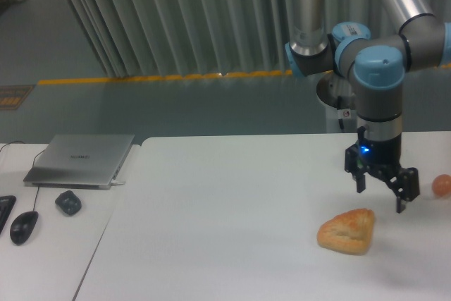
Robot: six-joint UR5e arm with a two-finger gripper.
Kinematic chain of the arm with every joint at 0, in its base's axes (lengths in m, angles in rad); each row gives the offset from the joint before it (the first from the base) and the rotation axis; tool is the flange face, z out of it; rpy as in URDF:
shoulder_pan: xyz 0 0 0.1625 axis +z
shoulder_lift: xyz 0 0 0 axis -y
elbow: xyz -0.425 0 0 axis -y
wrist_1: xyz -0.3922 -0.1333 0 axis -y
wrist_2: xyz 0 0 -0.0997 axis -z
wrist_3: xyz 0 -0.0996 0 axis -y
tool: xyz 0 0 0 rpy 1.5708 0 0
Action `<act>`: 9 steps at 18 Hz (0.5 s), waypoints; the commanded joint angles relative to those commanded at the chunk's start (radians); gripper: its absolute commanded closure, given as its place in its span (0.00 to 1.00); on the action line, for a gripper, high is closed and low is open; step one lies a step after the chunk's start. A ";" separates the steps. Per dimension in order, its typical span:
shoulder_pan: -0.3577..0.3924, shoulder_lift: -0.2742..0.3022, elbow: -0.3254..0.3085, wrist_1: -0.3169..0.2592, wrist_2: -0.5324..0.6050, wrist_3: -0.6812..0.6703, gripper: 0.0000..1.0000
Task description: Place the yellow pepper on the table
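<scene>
silver-grey tubular arm [311, 5], light-blue joint caps, black end effector [382, 189] with blue light

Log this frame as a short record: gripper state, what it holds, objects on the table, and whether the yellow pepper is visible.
gripper: open, fingers spread, above the table
held: nothing
table: white, carries the bread and an orange-red item
bread: golden-brown, triangular, below and left of the gripper
orange-red item: small, round, at the right edge
yellow pepper: not visible
side desk: closed laptop, mouse
</scene>
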State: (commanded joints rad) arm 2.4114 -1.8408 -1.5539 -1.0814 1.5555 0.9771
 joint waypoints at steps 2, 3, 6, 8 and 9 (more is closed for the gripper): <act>0.000 0.000 -0.002 -0.002 -0.002 0.052 0.00; 0.000 0.000 -0.002 -0.006 0.000 0.069 0.00; 0.037 0.018 -0.002 -0.092 0.014 0.268 0.00; 0.098 0.040 -0.005 -0.146 0.017 0.403 0.00; 0.116 0.044 -0.009 -0.153 0.017 0.432 0.00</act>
State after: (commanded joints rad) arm 2.5278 -1.7963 -1.5631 -1.2348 1.5723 1.4094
